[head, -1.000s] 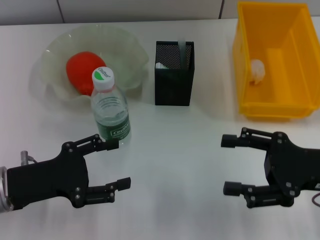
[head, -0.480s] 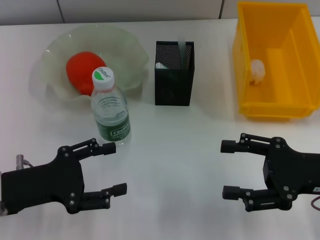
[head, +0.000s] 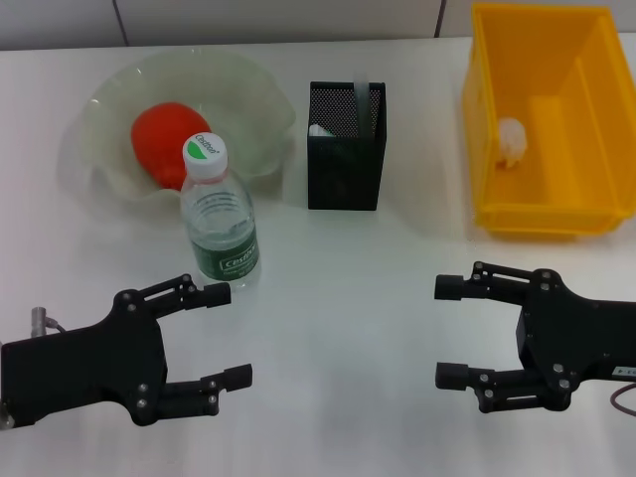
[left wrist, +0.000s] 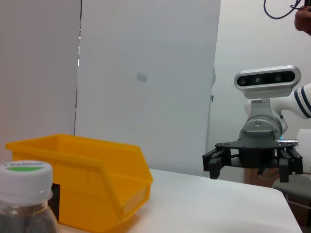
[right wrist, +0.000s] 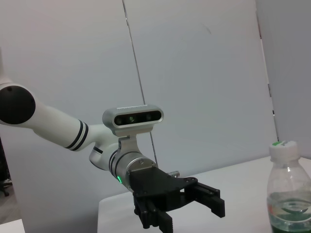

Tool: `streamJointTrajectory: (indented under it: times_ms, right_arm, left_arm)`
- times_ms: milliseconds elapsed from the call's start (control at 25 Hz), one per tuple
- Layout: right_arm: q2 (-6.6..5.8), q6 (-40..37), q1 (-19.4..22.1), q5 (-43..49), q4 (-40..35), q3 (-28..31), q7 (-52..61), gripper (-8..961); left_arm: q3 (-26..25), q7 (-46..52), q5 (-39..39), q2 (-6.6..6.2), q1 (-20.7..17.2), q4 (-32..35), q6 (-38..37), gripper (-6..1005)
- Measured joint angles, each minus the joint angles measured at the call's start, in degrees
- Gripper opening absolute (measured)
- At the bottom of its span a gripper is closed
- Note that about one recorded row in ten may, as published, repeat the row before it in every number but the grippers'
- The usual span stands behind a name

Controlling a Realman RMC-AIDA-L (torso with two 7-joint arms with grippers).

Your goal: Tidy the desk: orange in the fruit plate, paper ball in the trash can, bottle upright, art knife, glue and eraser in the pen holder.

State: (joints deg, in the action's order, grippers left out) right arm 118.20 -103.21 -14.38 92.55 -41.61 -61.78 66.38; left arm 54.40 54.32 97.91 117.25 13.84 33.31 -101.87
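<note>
The orange (head: pixel 164 139) lies in the pale glass fruit plate (head: pixel 119 94) at the back left. The clear bottle (head: pixel 219 221) with a white-and-green cap stands upright in front of the plate; it also shows in the left wrist view (left wrist: pixel 26 199) and the right wrist view (right wrist: pixel 286 191). The black mesh pen holder (head: pixel 345 164) holds a few light items. The white paper ball (head: pixel 510 142) lies in the yellow bin (head: pixel 596 214). My left gripper (head: pixel 227 335) is open and empty near the table's front left. My right gripper (head: pixel 450 332) is open and empty at the front right.
The table's far edge (head: pixel 298 45) meets a grey wall behind the plate, pen holder and bin. The right gripper shows far off in the left wrist view (left wrist: pixel 252 162), and the left gripper in the right wrist view (right wrist: pixel 189 208).
My left gripper has drawn back from the bottle toward the front left. My right gripper has shifted slightly down. The bottle stays upright.
</note>
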Motion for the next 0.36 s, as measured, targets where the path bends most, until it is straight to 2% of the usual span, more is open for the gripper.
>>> streamJointTrajectory:
  times_ms: [360]
  right_arm:
    - [0.14,1.2,-0.2,0.0,-0.2,0.0,0.0,841]
  left_arm:
    - [-0.5,0.0,-0.1,0.07,-0.1,0.0,-0.3,842]
